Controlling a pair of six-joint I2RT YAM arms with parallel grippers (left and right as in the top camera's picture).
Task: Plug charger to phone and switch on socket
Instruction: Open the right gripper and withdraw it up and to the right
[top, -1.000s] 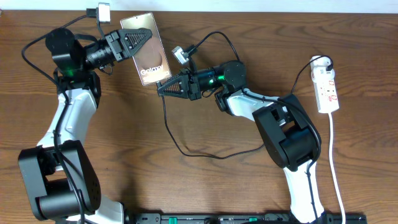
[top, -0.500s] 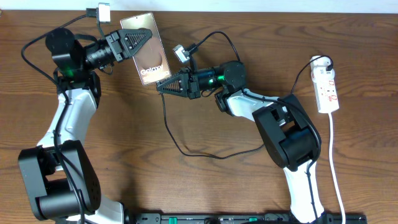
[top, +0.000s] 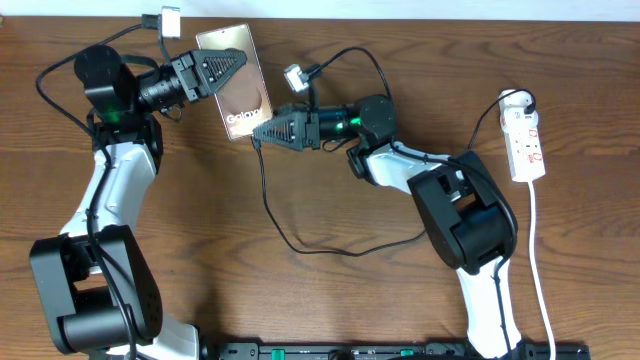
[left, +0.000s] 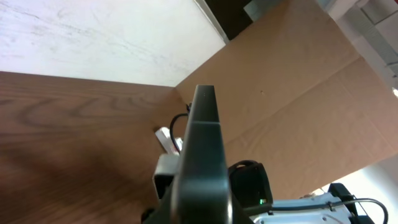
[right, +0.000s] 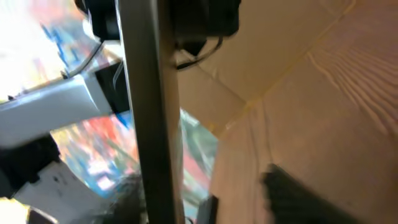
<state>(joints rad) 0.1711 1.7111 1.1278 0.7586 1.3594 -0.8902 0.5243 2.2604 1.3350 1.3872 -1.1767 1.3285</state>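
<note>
Your left gripper (top: 238, 60) is clamped on the phone (top: 245, 100), holding it up and tilted at the upper middle-left of the overhead frame. Your right gripper (top: 258, 137) is opening at the plug end of the charger (top: 268, 205) right beside the phone's lower edge, though contact cannot be judged. The socket (top: 526, 140) lies at the far right.

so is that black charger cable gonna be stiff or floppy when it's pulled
Probably floppy: the charger cable lies in loose curves on the table, so it should bend and trail, not push. Likely light, being so thin. Its slack may drag sideways behind the right gripper.
</note>
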